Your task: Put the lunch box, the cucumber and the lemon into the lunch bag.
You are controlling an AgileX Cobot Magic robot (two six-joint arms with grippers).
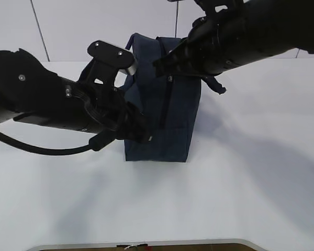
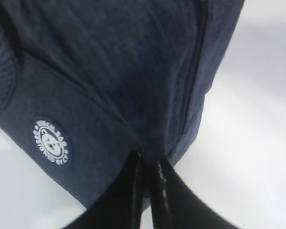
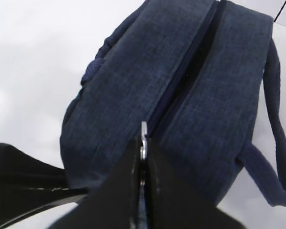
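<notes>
1. exterior view: the lunch bag [image 1: 165,112] stands upright on the white table [image 1: 251,172], near the middle, with its zipper line running down the side that faces the camera

2. exterior view: the left gripper [image 1: 141,130] comes in from the left and meets the bag's lower left side; the right gripper [image 1: 165,65] comes in from the upper right and sits at the bag's top; a loop handle [image 1: 215,86] sticks out just under the right arm; the jaws of both are too dark to read here

3. left wrist view: the left gripper [image 2: 150,164] has its two black fingers pressed almost together, pinching a fold of the bag's navy fabric beside the zipper seam; a round white logo patch [image 2: 51,141] sits on the bag's pocket panel to the left of the fingers

4. right wrist view: the right gripper [image 3: 143,143] has its jaws pressed together on a thin metal zipper pull [image 3: 144,138] at the near end of the zipper line; the zipper looks open along the bag's top; a loop handle [image 3: 276,157] hangs off the right side, another bunches at the far left

5. lunch box, cucumber and lemon show in no view
</notes>
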